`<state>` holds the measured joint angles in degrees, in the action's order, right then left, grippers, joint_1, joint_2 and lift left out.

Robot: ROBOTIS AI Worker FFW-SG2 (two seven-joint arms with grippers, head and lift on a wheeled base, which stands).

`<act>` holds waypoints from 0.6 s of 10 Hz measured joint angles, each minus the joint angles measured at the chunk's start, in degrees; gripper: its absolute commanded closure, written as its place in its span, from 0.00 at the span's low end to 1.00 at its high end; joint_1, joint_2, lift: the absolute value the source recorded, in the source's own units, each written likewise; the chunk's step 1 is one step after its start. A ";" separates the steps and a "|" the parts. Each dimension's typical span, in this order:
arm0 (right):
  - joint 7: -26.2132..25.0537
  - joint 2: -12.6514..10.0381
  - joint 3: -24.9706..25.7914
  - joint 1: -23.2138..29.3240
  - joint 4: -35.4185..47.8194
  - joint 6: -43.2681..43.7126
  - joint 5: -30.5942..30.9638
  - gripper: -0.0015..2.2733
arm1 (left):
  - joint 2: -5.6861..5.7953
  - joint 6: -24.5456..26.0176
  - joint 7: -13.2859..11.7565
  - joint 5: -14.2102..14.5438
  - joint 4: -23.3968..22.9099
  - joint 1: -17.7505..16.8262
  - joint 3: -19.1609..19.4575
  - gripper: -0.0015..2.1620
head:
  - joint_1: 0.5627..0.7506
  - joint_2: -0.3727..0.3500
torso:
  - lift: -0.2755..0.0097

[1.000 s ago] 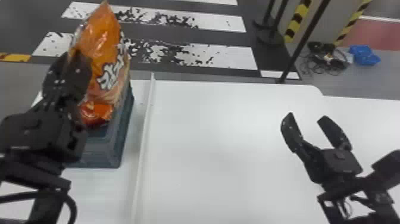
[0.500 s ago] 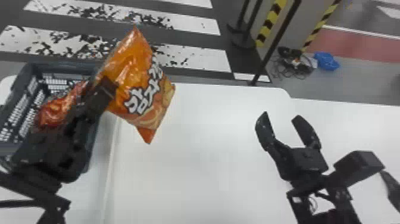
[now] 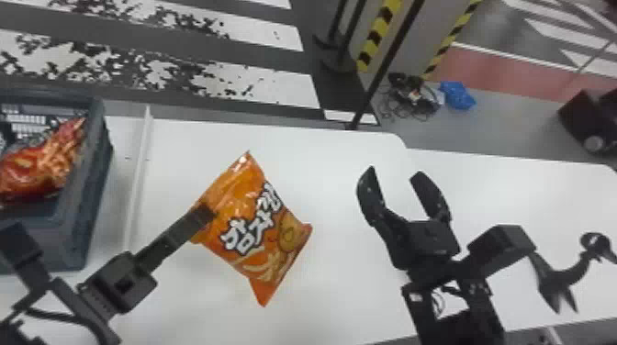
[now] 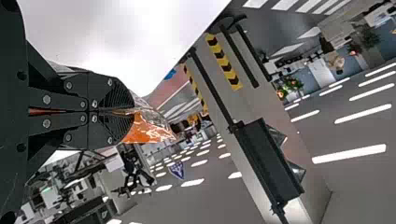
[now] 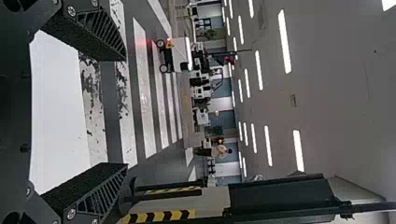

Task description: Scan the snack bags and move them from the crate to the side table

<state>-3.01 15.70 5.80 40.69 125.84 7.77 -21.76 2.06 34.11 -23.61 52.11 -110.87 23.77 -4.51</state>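
I see the white surface below, then the crate, left of the left fingers, which pinch the orange snack bag. Its free side lies left of the wide-spread right fingers; any handover goes rightward, I'd say.

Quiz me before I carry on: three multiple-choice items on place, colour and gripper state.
1. Where is the red snack bag?
A) On the floor
B) In the crate
C) On the table
2. What is the held bag's main colour?
A) Orange
B) Blue
C) Green
3. How do the right gripper's jaws stand?
A) Shut on a bag
B) Shut, empty
C) Apart, empty

1 B: the crate's walls surround it.
2 A: orange covers most of the bag in the left gripper.
3 C: a bare gap separates the jaws.
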 measured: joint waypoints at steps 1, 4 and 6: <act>0.03 0.08 -0.05 0.00 -0.06 0.00 0.03 0.06 | -1.48 1.14 -0.76 -1.83 4.45 -3.59 -1.43 0.99 | 0.70 0.03 | 0.66; 0.07 0.88 -0.04 0.15 -0.17 0.16 -0.18 0.06 | -2.05 1.53 -1.86 -10.50 17.18 -13.72 -7.79 0.87 | 0.70 0.03 | 0.66; 0.30 1.30 -0.02 -0.23 -1.15 0.60 -0.58 0.06 | -2.06 1.54 -0.27 -15.20 18.90 -15.85 -10.39 0.00 | 0.70 0.03 | 0.66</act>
<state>-2.71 17.00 5.78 40.46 124.69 8.37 -22.34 0.00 35.65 -23.88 36.91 -91.97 7.92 -14.90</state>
